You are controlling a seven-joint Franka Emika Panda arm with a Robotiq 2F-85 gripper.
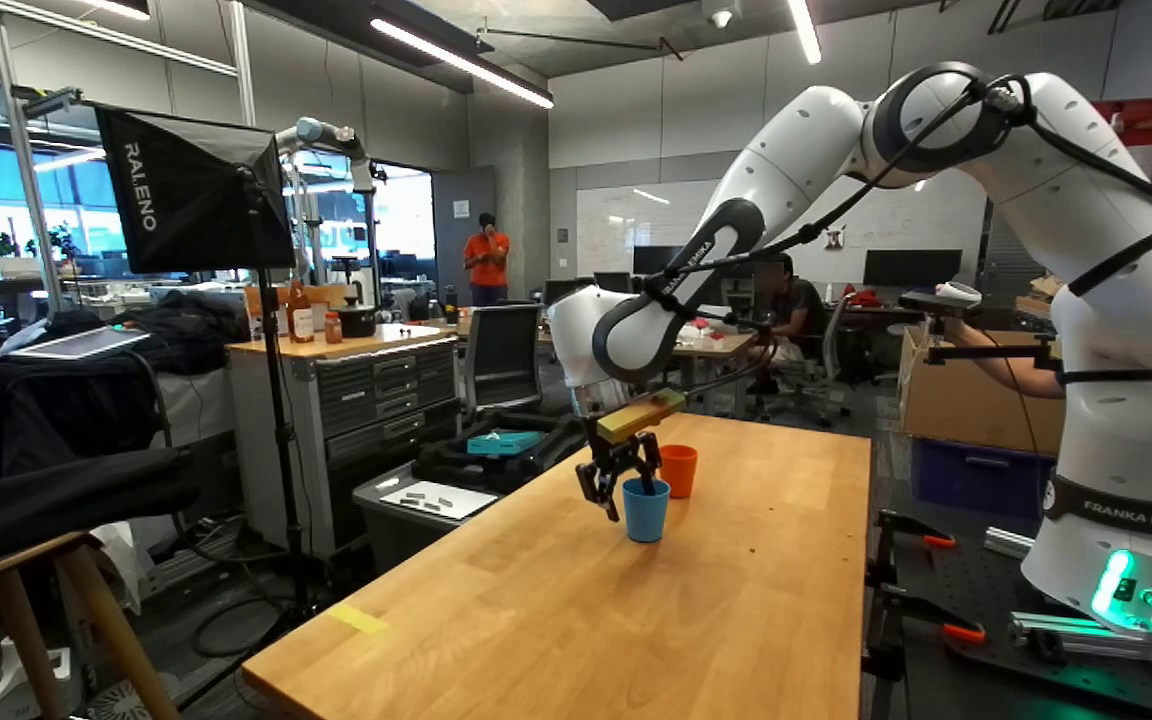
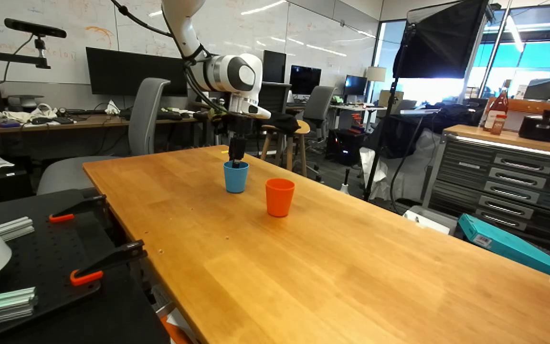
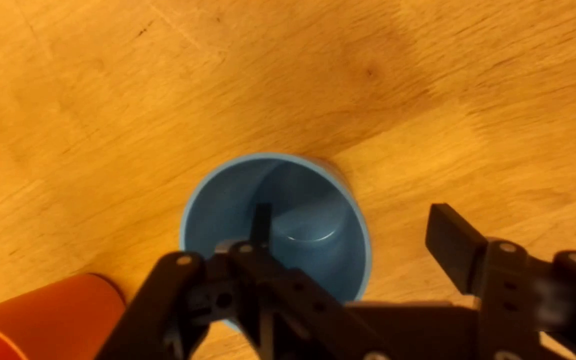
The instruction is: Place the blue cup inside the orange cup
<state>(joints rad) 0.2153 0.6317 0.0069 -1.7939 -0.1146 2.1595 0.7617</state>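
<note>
The blue cup stands upright on the wooden table in both exterior views (image 1: 645, 517) (image 2: 236, 178); the wrist view looks down into it (image 3: 324, 250). The orange cup stands upright and apart from it in both exterior views (image 1: 680, 468) (image 2: 280, 198); part of it shows at the lower left of the wrist view (image 3: 63, 315). My gripper (image 3: 351, 215) is open, one finger over or inside the blue cup's mouth and the other outside, straddling the wall. Its fingers show at the cup's rim in both exterior views (image 1: 631, 502) (image 2: 236, 161). I see no grip on the wall.
The wooden table (image 1: 576, 630) carries both cups. A strip of yellow tape (image 1: 358, 618) lies near its edge. Clamps with orange tips (image 2: 86, 277) sit along the robot's side. A grey bin with a white sheet (image 1: 436, 498) stands beside the table.
</note>
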